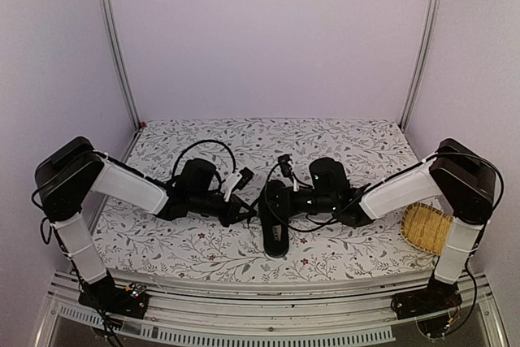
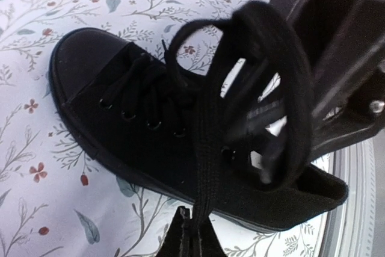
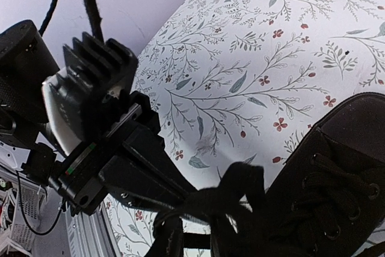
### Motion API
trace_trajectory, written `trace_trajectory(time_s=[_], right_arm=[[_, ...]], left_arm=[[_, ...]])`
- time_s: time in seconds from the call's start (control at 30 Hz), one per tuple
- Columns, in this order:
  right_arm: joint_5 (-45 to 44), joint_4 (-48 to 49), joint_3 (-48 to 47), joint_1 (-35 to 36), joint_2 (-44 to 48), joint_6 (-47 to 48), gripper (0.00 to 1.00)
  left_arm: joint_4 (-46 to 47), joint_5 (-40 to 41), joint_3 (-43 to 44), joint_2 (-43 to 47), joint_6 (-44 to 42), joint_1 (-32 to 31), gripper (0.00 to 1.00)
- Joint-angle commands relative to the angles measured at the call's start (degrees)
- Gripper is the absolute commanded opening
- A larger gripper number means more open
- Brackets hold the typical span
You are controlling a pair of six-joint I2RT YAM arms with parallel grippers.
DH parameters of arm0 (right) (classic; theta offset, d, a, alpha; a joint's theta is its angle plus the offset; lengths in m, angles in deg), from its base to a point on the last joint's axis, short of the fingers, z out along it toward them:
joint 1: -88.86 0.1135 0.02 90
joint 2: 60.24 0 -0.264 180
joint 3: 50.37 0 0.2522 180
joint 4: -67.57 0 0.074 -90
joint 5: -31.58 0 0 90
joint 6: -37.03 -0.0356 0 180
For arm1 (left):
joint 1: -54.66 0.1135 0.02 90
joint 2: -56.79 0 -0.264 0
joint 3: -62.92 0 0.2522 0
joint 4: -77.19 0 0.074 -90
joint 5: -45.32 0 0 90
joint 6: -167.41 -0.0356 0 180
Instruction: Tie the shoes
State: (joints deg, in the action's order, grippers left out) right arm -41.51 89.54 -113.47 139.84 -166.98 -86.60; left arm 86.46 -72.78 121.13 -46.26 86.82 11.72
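The left gripper (image 2: 192, 236) has its jaws pressed together on a flat black lace (image 2: 207, 148), which runs taut from them up into a wide loop (image 2: 298, 70). The right gripper (image 3: 194, 242) is buried in black lace against the black shoe, and its jaws are slightly spread.

Through the loop a pale insole label (image 2: 283, 126) shows inside the shoe (image 2: 120, 142). Its grey print is too blurred to read, and no other writing is legible.

From overhead, the shoe lies on the floral tablecloth (image 1: 341, 140) at the middle, toward the near edge. Its long axis runs from 12 to 6 o'clock, with the heel at 6. The toe, at 12, is clear of both grippers, which meet over the lacing. In the left wrist view the heel is partly cut off behind the loop.

A straw mat (image 1: 426, 229) lies at 3 o'clock from the shoe, well apart.
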Motion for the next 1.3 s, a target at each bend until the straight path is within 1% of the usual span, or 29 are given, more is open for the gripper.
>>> trace_trajectory(time_s=[0.0, 0.07, 0.23, 0.3, 0.37, 0.43, 0.53, 0.67, 0.83, 1.07, 1.27], right_arm=[[-2.4, -10.5, -0.2, -0.3, 7.5, 5.7, 0.29], [-2.6, -14.7, 1.2, -0.4, 10.8, 7.5, 0.38], [-1.0, -26.3, 3.7, -0.6, 18.6, 13.3, 0.55], [-2.9, -30.0, 5.0, -1.0, 21.7, 16.4, 0.61], [-4.7, -30.9, 7.1, -3.0, 24.4, 18.0, 0.67], [-4.4, -30.4, 8.5, -6.1, 25.3, 18.7, 0.69], [-5.5, -30.6, 7.1, -8.4, 22.7, 19.7, 0.69], [-5.0, -31.2, 1.7, -8.6, 15.4, 21.6, 0.61], [-1.0, -30.4, -5.1, -8.6, 7.2, 23.7, 0.53], [6.9, -28.0, -10.8, -8.6, 0.0, 24.0, 0.5], [13.0, -26.4, -13.1, -8.6, -3.3, 24.0, 0.48]], left_arm=[[-0.5, 5.9, -2.6, 4.3, 3.2, 0.6, 0.0], [-0.9, 7.0, -3.5, 5.5, 4.3, 0.7, 0.0], [-2.5, 9.7, -4.7, 7.6, 7.1, 0.8, 0.0], [-2.6, 9.8, -4.7, 7.9, 7.6, 0.8, 0.0], [-3.0, 9.9, -4.6, 7.8, 7.8, 0.9, 0.0], [-3.1, 9.8, -4.5, 7.7, 8.2, 0.9, 0.0], [-2.9, 9.4, -4.2, 7.2, 8.5, 0.9, 0.0], [-3.2, 9.1, -3.4, 6.7, 8.7, 0.9, 0.0], [-3.4, 9.1, -2.7, 6.7, 9.1, 0.9, 0.0], [-3.2, 8.6, -2.4, 6.4, 9.6, 0.9, 0.0], [-3.3, 8.7, -2.4, 6.3, 9.8, 1.0, 0.0]])
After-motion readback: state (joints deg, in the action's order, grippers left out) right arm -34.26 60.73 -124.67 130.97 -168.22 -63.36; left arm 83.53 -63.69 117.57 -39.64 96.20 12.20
